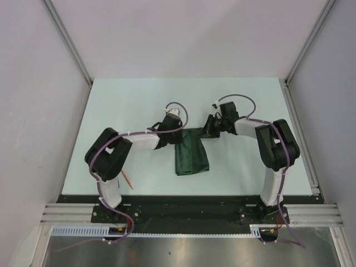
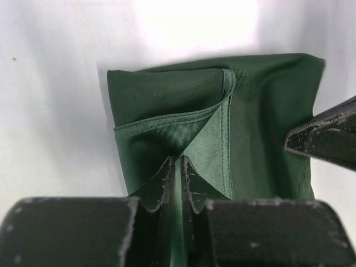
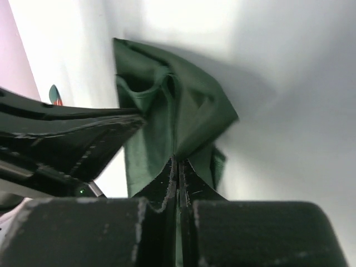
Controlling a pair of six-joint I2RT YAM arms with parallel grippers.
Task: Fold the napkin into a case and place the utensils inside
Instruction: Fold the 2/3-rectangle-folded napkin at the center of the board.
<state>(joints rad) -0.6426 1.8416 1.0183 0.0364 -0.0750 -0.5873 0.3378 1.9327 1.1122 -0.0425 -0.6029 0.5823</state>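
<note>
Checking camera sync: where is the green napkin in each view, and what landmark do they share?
Top external: the napkin lies at the centre of the picture, partly folded.
Left wrist: centre of frame, an edge pinched in the left gripper.
Right wrist: centre, rising up-left from the right gripper, which pinches it.
Shared landmark: the two grippers side by side on the cloth's far edge.
</note>
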